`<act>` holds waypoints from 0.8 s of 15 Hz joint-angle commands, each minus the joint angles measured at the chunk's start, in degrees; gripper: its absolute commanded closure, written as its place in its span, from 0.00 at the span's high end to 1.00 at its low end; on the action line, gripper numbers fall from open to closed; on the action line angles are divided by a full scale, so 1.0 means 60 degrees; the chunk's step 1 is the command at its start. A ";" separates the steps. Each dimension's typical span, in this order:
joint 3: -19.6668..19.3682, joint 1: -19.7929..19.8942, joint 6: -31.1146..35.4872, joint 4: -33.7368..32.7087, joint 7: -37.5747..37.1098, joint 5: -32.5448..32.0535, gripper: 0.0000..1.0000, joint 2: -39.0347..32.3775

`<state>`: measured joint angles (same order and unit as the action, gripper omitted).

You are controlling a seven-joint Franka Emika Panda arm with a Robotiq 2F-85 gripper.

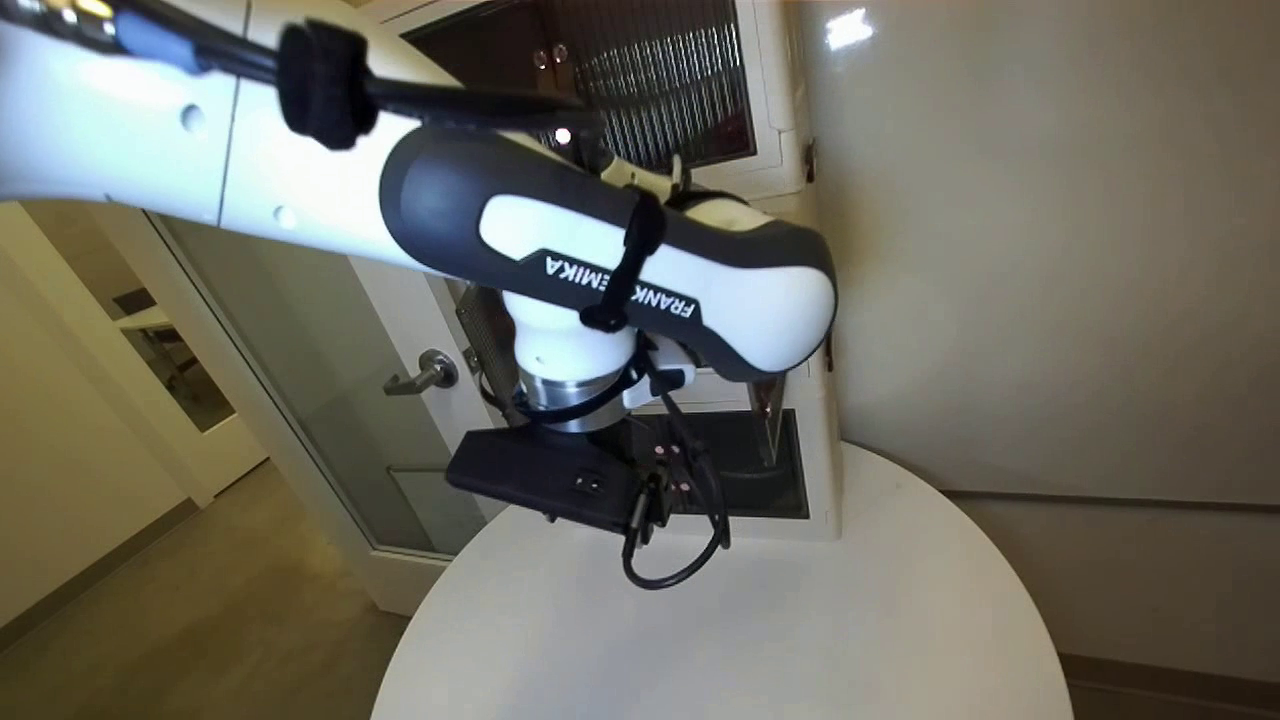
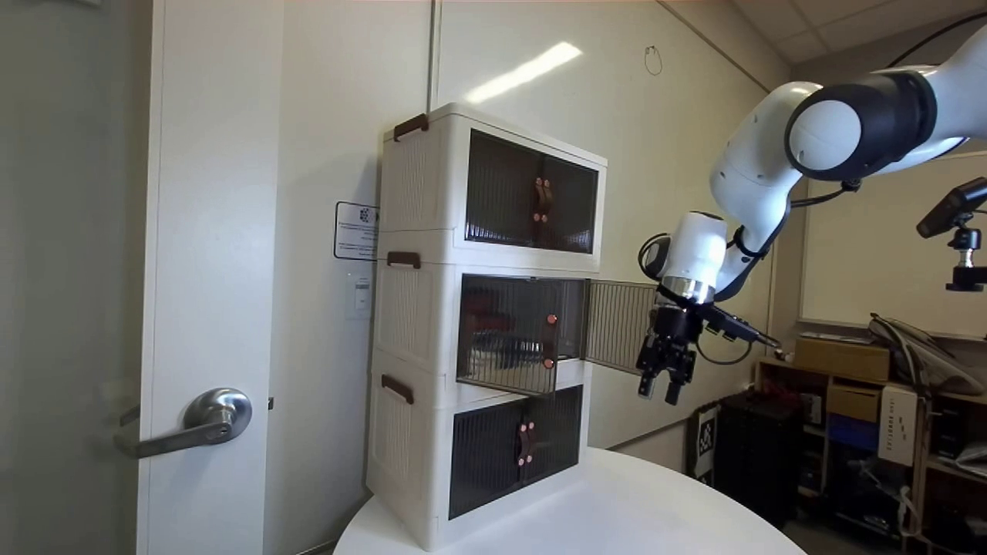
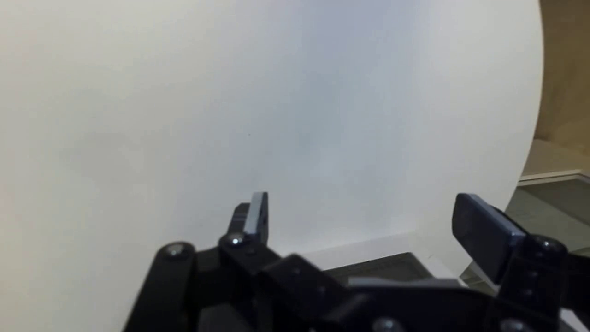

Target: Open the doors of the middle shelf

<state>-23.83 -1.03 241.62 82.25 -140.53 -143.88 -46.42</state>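
In an exterior view, see at far left a metal lever (image 2: 193,439) on a white-edged room door (image 2: 212,193), then a black-bordered sign (image 2: 355,233) on the wall (image 2: 351,108). Next, find the tall white cabinet (image 2: 412,316) of three tiers, upright on a round white table (image 2: 632,505). Note the dark upper doors (image 2: 501,189) and lower doors (image 2: 486,459), both pairs closed. Between those, at mid-height, see the left door (image 2: 505,343) swung outward, with red items (image 2: 487,308) visible through the glass, then the dark interior of the middle shelf (image 2: 572,312), then the right door (image 2: 617,324) swung out wide past the cabinet's right edge. Near the outer edge of that door, find the black gripper (image 2: 661,388), pointing down, with fingers (image 3: 481,233) spread well apart; in the wrist view, see white tabletop between. Cannot tell whether touching the door. Farther right and higher, see the white arm (image 2: 756,173), then, lower down, a brown box (image 2: 842,360) and, last, a small camera (image 2: 952,206) on a mount (image 2: 965,258)
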 commanded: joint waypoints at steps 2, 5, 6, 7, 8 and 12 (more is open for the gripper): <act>0.0124 -0.0464 -0.0010 0.1826 0.1413 0.0000 1.00 0.0751; -0.0699 -0.1286 0.0014 0.1979 0.1844 0.0000 1.00 0.0704; -0.1076 -0.1612 0.0027 0.1931 0.1956 0.0000 1.00 0.0672; -0.1448 -0.1918 0.0027 0.1887 0.2089 0.0000 1.00 0.0637; -0.1870 -0.2260 0.0028 0.1827 0.2218 0.0001 1.00 0.0613; -0.3347 -0.3352 0.0067 0.1496 0.2636 0.0001 1.00 0.0546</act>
<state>-38.11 -16.81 241.58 91.94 -127.12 -143.87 -43.65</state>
